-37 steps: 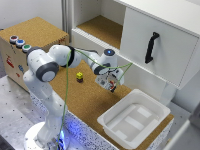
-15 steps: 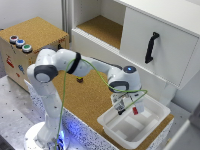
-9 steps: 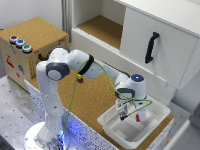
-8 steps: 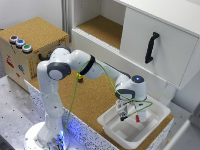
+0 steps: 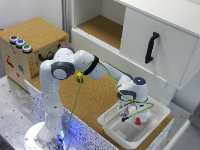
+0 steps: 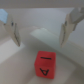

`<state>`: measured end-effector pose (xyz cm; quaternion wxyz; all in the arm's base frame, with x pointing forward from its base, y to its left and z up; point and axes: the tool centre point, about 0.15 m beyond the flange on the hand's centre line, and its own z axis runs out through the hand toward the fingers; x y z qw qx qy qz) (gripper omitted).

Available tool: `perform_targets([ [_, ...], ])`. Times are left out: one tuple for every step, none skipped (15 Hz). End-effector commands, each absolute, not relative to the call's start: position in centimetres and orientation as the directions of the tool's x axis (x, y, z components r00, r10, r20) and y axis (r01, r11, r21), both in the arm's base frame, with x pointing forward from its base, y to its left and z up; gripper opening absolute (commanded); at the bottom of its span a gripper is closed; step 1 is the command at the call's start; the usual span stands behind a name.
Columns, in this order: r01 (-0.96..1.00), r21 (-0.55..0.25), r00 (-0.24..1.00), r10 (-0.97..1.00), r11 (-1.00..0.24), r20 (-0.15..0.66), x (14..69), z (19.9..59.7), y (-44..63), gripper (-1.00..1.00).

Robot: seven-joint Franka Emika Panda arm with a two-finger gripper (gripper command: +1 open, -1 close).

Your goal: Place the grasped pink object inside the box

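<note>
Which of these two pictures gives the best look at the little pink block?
The wrist view. There the pink block fills much of the picture, lying on the white box floor between the open jaws, dark markings visible on its faces. The exterior view shows it only as a tiny red speck inside the box.

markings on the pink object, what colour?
Black, on the pink object's reddish-pink faces; clearest in the wrist view.

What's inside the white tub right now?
The pink object lies on the floor of the box, below the open gripper and touching neither finger. The gripper and wrist hide part of the floor in the exterior view; nothing else shows.
</note>
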<state>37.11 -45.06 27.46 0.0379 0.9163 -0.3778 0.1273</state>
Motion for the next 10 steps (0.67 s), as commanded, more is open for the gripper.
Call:
perform_targets([
  [-0.577, -0.155, 0.757, -0.596, -0.802, 0.269, 37.8, 32.2, -39.7, 1.00],
  [-0.534, -0.161, 0.784, -0.557, -0.830, 0.274, 38.3, 32.7, -37.9, 1.00],
  [-0.481, -0.149, 0.816, -0.503, -0.864, 0.283, 38.7, 33.1, -35.9, 1.00],
  [-0.434, -0.155, 0.841, -0.461, -0.887, 0.285, 39.1, 33.1, -34.1, 1.00],
  [-0.352, -0.175, 0.879, -0.389, -0.920, 0.276, 39.8, 32.7, -31.2, 1.00],
  [-0.322, -0.180, 0.894, -0.361, -0.930, 0.267, 40.0, 32.3, -29.7, 1.00],
  [-0.273, -0.190, 0.911, -0.317, -0.943, 0.263, 40.3, 32.1, -27.0, 1.00],
  [-0.238, -0.181, 0.921, -0.281, -0.954, 0.269, 40.5, 32.1, -25.1, 1.00],
  [-0.195, -0.172, 0.932, -0.237, -0.966, 0.275, 40.8, 32.4, -22.9, 1.00],
  [-0.151, -0.161, 0.939, -0.193, -0.975, 0.284, 41.1, 33.1, -20.6, 1.00],
])
